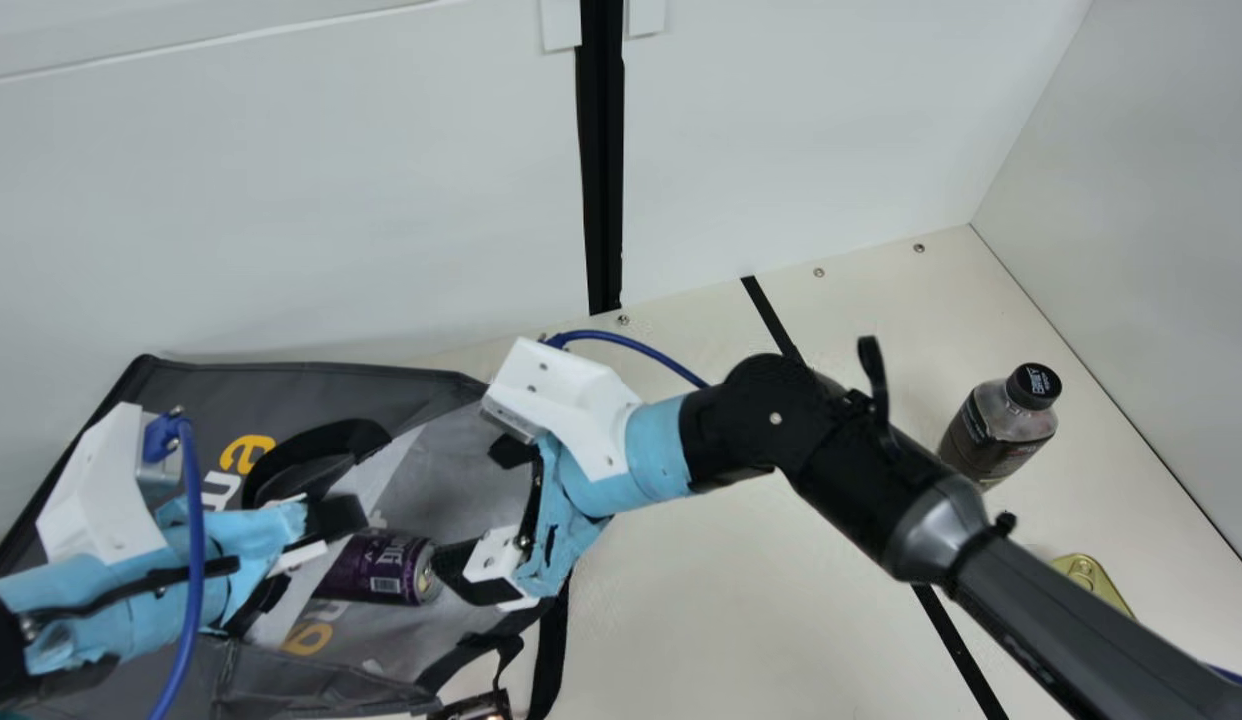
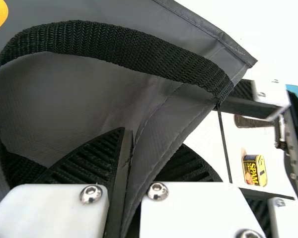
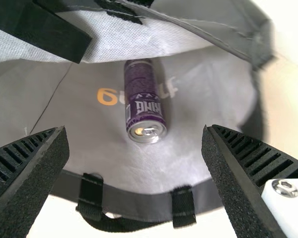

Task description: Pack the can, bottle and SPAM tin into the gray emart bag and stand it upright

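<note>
Left pincer [image 2: 128,144] is pinching the gray bag [image 1: 191,400]; right pincer [image 1: 476,510] is hanging wide near the can [image 1: 386,568], lying inside, left; bottle [image 1: 1001,430] and nearer SPAM tin [image 1: 1091,580] are sitting right; if that pinch is slipping, the mouth is likely sagging, snagging whatever's going in!

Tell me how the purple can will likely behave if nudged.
The purple can would probably roll, being round and lying on its side. Its smooth metal wall may slip in a loose grip. The soft gray bag beneath might crease and slow it.
</note>
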### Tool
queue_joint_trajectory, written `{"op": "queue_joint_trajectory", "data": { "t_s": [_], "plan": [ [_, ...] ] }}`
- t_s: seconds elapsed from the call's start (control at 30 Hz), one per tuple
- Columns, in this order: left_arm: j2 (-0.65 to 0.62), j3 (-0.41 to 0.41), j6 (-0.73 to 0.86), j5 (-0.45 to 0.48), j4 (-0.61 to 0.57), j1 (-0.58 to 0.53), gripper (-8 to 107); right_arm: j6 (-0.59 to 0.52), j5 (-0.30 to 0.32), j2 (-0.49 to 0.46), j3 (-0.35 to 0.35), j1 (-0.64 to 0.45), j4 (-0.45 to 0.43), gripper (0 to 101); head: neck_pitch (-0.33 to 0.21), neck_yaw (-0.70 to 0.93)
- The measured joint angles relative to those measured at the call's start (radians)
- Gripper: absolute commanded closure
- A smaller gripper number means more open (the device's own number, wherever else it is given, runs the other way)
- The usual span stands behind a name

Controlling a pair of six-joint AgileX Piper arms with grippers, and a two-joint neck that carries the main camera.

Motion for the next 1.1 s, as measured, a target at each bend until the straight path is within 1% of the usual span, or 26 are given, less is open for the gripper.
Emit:
{"op": "queue_joint_trajectory", "data": {
  "t_s": [0.43,0.63,0.83,1.1],
  "plan": [
    [0.0,0.0,0.0,0.0,0.0,0.0,107,0.175,-0.037,-0.189,0.088,-0.055,-0.144,6,0.0,0.0],
    [0.0,0.0,0.0,0.0,0.0,0.0,107,0.242,-0.035,-0.272,0.119,-0.096,-0.211,6,0.0,0.0],
    [0.0,0.0,0.0,0.0,0.0,0.0,107,0.292,-0.008,-0.347,0.136,-0.148,-0.285,6,0.0,0.0],
    [0.0,0.0,0.0,0.0,0.0,0.0,107,0.329,0.038,-0.422,0.132,-0.204,-0.405,6,0.0,0.002]
  ]
}}
